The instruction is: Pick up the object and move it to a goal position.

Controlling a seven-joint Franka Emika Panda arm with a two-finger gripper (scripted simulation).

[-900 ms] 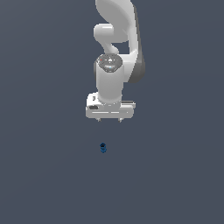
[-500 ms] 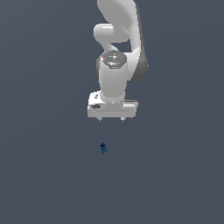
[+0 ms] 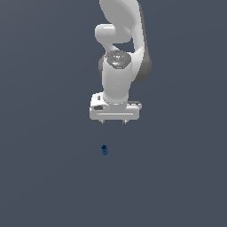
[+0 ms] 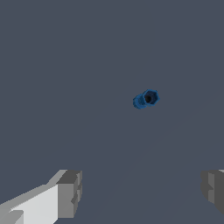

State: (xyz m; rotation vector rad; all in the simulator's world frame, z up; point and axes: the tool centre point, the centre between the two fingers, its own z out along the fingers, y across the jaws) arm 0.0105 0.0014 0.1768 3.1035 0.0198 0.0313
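Hanging above a plain dark grey-blue floor [image 3: 48,177], white arm [image 3: 119,53] bent down from the top of the exterior view, wrist pointing downward. Gripper [image 3: 113,123] spread wide and empty — two short fingertips [image 3: 103,122] poking down from the white bar of the hand, clearly apart. In the wrist view, same story: gripper [image 4: 142,192] with one grey pad [image 4: 70,192] on a white finger at one edge, the other pad at the opposite edge, a broad open gap of bare floor between them.

Object [image 3: 104,150] lying on the floor below the gripper in the exterior view, slightly toward that view's left of the hand's centre, roughly under the fingertip on that side. Small, dark blue, roughly cylindrical, far smaller than the hand. Clear gap between fingertips and object — no contact.

In the wrist view, object [image 4: 145,99] seen partly end-on: a blue stubby barrel with a dark, faceted face turned toward the camera. Sitting well ahead of the pads, not between them, somewhat nearer the line of the pad at the far edge than the one on the white finger. Whether standing upright or lying on its side — hard to tell from these views.
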